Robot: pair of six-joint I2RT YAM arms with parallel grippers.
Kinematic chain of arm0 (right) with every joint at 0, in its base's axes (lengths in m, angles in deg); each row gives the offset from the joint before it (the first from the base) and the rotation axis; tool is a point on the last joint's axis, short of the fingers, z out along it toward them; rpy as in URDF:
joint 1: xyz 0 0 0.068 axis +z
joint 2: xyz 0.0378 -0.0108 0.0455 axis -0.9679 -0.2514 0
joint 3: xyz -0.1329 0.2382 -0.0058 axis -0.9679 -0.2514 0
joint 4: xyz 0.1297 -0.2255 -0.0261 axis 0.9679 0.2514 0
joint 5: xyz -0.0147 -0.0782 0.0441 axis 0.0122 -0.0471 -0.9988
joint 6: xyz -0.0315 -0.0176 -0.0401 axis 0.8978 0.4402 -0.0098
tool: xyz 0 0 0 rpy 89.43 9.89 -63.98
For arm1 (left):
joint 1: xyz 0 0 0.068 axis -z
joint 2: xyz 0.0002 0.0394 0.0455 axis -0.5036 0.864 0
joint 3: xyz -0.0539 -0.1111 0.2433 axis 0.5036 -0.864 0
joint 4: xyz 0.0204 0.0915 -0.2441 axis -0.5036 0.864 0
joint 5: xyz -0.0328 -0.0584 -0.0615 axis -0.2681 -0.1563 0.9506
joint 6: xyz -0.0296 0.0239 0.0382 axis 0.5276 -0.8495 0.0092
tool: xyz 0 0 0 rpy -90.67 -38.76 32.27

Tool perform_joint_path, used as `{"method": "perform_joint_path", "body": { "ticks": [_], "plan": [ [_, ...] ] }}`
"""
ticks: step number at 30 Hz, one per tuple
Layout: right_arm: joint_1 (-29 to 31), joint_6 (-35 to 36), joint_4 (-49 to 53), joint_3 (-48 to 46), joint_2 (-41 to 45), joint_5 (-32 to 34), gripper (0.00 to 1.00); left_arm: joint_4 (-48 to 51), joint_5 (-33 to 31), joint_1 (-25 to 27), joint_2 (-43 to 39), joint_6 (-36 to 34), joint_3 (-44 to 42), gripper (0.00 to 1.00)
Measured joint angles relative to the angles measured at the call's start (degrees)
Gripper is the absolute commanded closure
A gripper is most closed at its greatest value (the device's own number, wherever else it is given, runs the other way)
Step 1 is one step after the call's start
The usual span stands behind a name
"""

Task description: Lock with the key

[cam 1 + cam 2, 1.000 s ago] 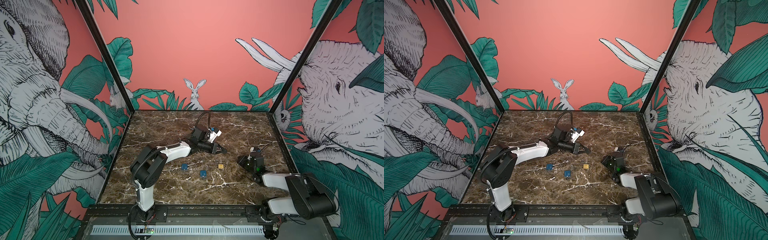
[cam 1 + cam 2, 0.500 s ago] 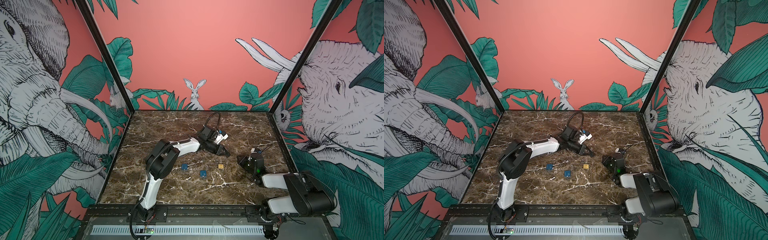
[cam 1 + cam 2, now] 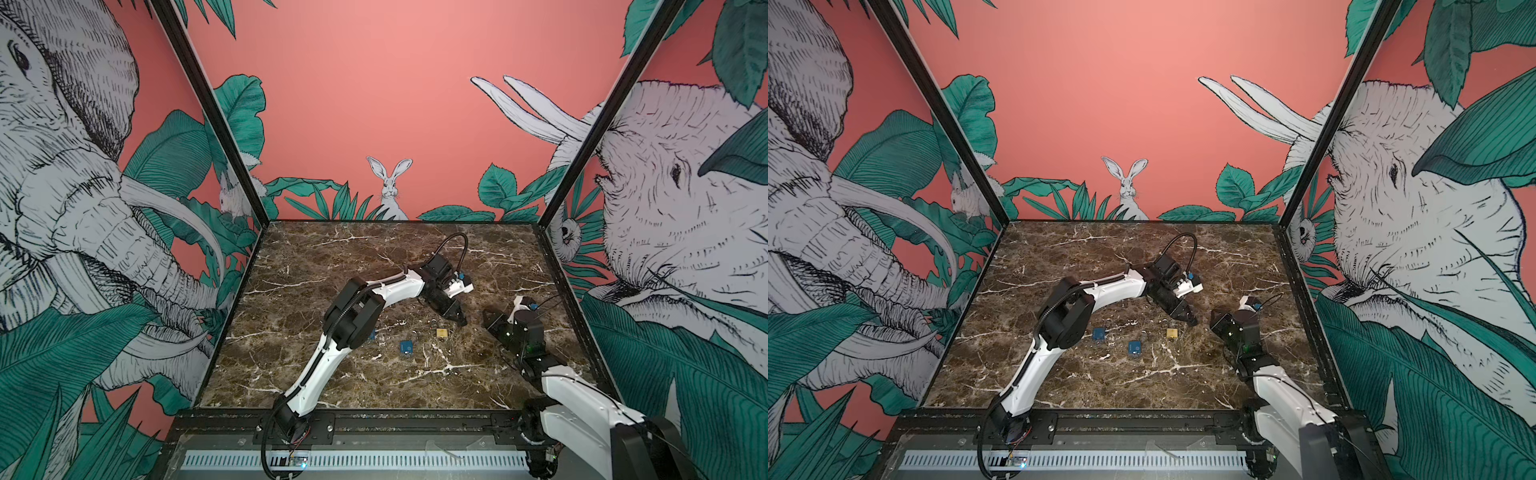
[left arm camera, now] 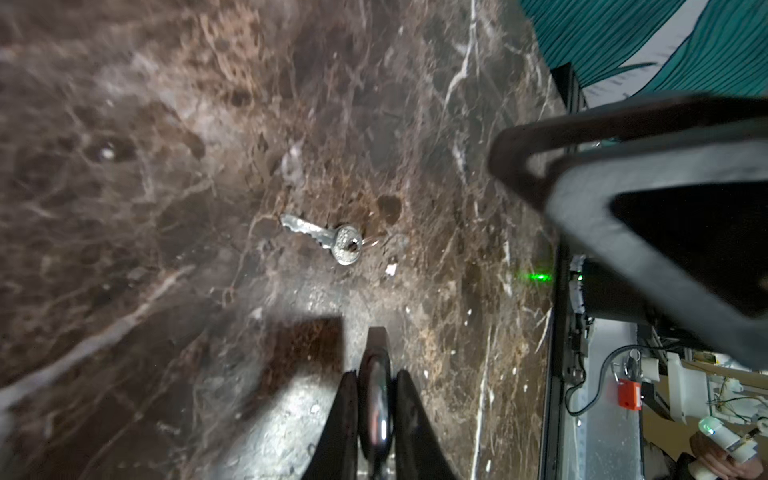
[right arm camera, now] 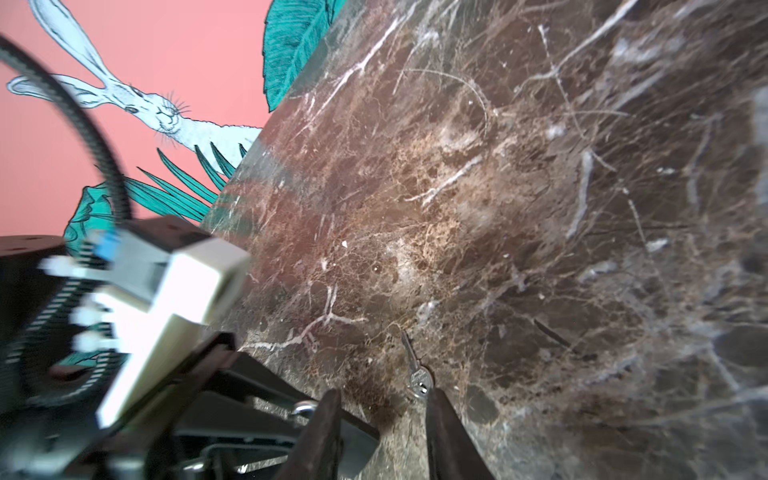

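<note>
My left gripper [image 4: 376, 376] is shut on the lock [image 4: 376, 353], a dark padlock seen edge-on between the black fingers; its shiny shackle [image 5: 305, 409] shows in the right wrist view. The small silver key [image 4: 328, 241] lies flat on the marble table [image 3: 374, 257] just ahead of that gripper. My right gripper [image 5: 382, 392] stands open low over the table, and the key [image 5: 415, 370] lies beside one fingertip, untouched. In both top views the left gripper [image 3: 457, 318] [image 3: 1187, 318] and right gripper [image 3: 492, 320] [image 3: 1219, 322] face each other closely at centre right.
Two blue padlocks [image 3: 406, 347] [image 3: 1099, 333] and a gold padlock [image 3: 441, 332] lie on the marble in front of the left gripper. Patterned walls close the table at the back and both sides; a black rail [image 3: 415, 419] runs along the front edge.
The left arm has swung to the right, bringing its gripper close to the right gripper. The right arm has swung its elbow toward the front right corner.
</note>
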Motion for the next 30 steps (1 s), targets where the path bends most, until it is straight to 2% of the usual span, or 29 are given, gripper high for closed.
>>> {"method": "perform_joint_path", "body": {
  "ticks": [4, 13, 18, 27, 30],
  "plan": [
    [0.0, 0.37, 3.02, 0.13, 1.99, -0.72, 0.65, 2.19, -0.15, 0.0, 1.03, -1.51, 1.11, 1.0],
    [0.0, 0.33, 3.76, 0.13, 0.2, -3.06, 0.64, 4.17, 0.79, 0.04, 4.94, -2.62, 7.61, 0.99],
    [0.0, 0.17, 3.15, 0.17, -1.77, -4.57, 0.56, 5.75, 1.64, 0.04, 7.3, -3.15, 11.56, 0.73],
    [0.0, 0.15, 1.92, 2.25, -5.09, -7.39, 0.47, 6.99, -1.64, 0.04, 7.61, -3.74, 15.13, 0.51],
    [0.02, 0.35, 2.12, 3.15, -5.33, -7.76, 0.47, 7.48, -2.75, -0.07, 7.61, -3.89, 18.47, 0.35]
  ]
}}
